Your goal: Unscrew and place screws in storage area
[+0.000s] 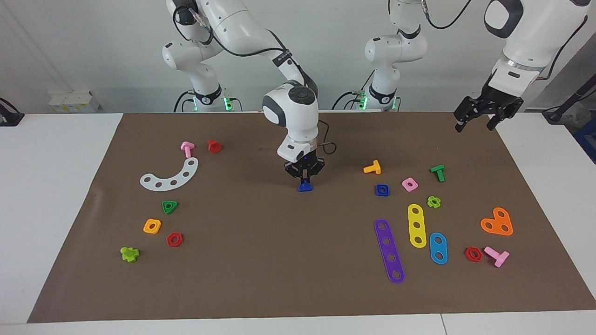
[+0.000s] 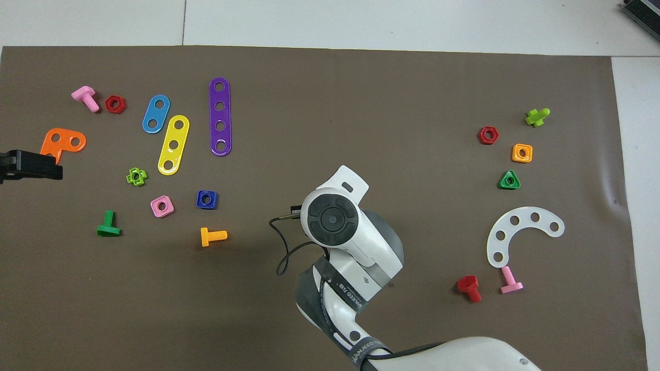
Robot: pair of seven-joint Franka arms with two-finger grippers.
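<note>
The dark-blue triangular-headed screw (image 1: 305, 187) is at the middle of the brown mat, head down and at the mat's surface. My right gripper (image 1: 305, 179) points straight down and is shut on its shank. In the overhead view the right arm's wrist (image 2: 332, 219) hides both the gripper and the screw. The storage area (image 1: 195, 223) is the mat patch toward the right arm's end, with a green triangular nut (image 1: 169, 207), an orange square nut (image 1: 152, 226) and a red hexagonal nut (image 1: 174, 239). My left gripper (image 1: 479, 122) waits open, raised over the mat's edge at the left arm's end.
A white curved strip (image 1: 170, 176), a pink bolt (image 1: 187, 149) and a red bolt (image 1: 213, 146) lie nearer the robots than the storage nuts. Coloured strips (image 1: 389, 250), a blue square nut (image 1: 382, 190) and an orange bolt (image 1: 372, 167) lie toward the left arm's end.
</note>
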